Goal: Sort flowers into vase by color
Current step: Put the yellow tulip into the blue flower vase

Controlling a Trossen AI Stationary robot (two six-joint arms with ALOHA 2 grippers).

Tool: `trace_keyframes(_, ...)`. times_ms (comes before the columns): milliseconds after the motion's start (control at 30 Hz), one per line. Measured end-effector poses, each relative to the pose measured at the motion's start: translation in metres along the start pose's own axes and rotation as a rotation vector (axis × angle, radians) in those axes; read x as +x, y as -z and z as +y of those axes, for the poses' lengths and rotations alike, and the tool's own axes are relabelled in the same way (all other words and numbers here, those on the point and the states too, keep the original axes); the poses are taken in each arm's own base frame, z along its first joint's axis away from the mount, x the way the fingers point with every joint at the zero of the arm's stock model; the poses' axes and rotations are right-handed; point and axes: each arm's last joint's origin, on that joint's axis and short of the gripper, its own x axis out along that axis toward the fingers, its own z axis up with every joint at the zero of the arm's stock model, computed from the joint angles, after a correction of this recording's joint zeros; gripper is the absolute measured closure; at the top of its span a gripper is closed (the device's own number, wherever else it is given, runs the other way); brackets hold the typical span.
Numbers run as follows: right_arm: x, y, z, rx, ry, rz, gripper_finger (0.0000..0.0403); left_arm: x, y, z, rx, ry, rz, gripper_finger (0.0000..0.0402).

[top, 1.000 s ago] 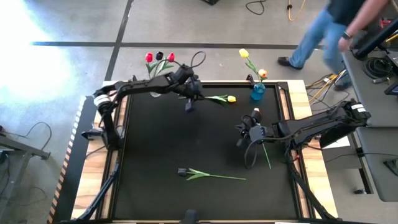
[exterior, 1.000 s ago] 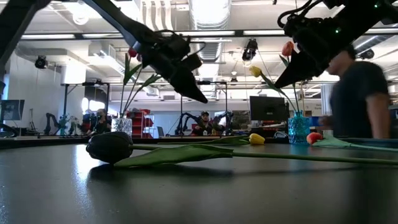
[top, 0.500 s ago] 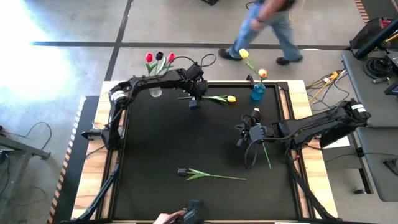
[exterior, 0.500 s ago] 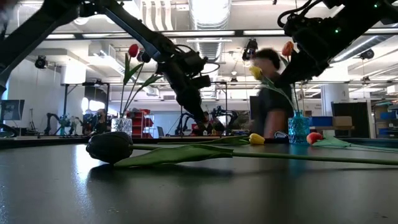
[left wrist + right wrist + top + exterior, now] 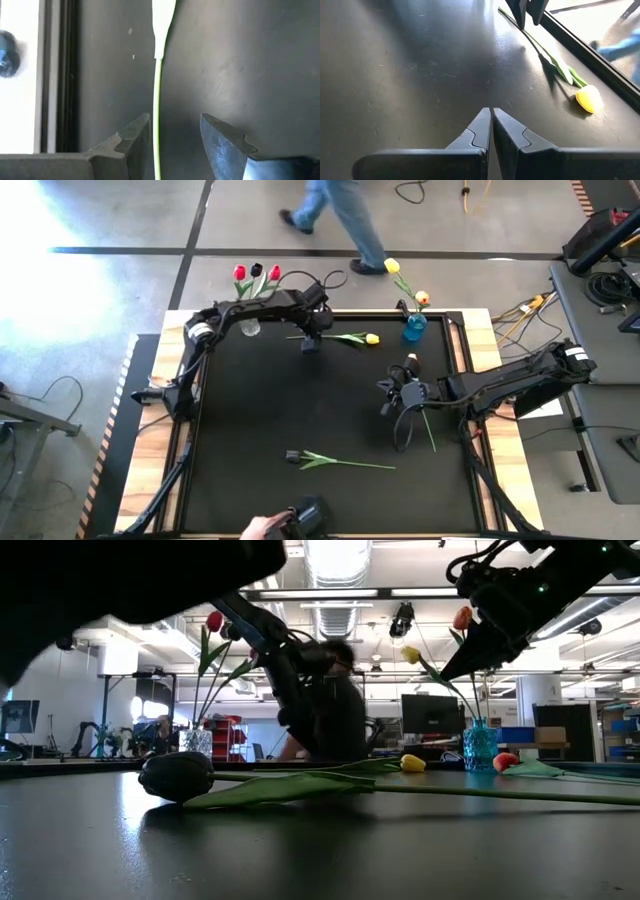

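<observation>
Black matting covers the table (image 5: 250, 430), with concrete floor beyond. Sorting looks about half done: a clear vase (image 5: 248, 328) at upper left holds red and dark tulips (image 5: 256, 274), a blue vase (image 5: 414, 328) at upper right holds yellow and orange ones (image 5: 405, 283). Left lying are a yellow tulip (image 5: 350, 338) at top centre, a dark tulip (image 5: 335, 462) low in the frame, and another (image 5: 420, 405) under the right arm. The left gripper (image 5: 172, 137) straddles the yellow tulip's stem, jaws parted; the right gripper (image 5: 491, 127) hovers clenched, empty. A person (image 5: 335, 210) crosses behind; a hand (image 5: 262, 528) intrudes at the bottom edge.
</observation>
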Motion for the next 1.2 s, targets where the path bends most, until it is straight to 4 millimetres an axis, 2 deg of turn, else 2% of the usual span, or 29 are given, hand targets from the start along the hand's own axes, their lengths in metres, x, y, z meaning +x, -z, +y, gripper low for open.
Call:
trace_keyframes(200,0.000,0.000,0.000,0.000,0.000,-0.001,0.0390,0.010,0.008,0.005,-0.017,-0.002,0.029,0.0249)
trace_keyframes(533,0.000,-0.002,0.000,0.006,-0.004,-0.013,0.0390,0.022,0.019,0.011,-0.044,0.001,0.067,0.0298)
trace_keyframes(767,0.000,-0.002,0.001,0.003,-0.005,-0.016,0.0390,0.022,0.022,0.011,-0.053,0.023,0.089,0.0362)
trace_keyframes(867,0.000,-0.002,0.001,0.006,-0.007,-0.019,0.0390,0.021,0.024,0.011,-0.066,0.033,0.103,0.0394)
trace_keyframes(1067,0.000,-0.002,0.001,0.008,-0.007,-0.019,0.0390,0.014,0.023,0.011,-0.088,0.025,0.099,0.0400)
trace_keyframes(1200,0.000,-0.002,0.001,0.016,-0.007,-0.020,0.0390,-0.007,0.014,0.014,-0.086,0.005,0.017,0.0401)
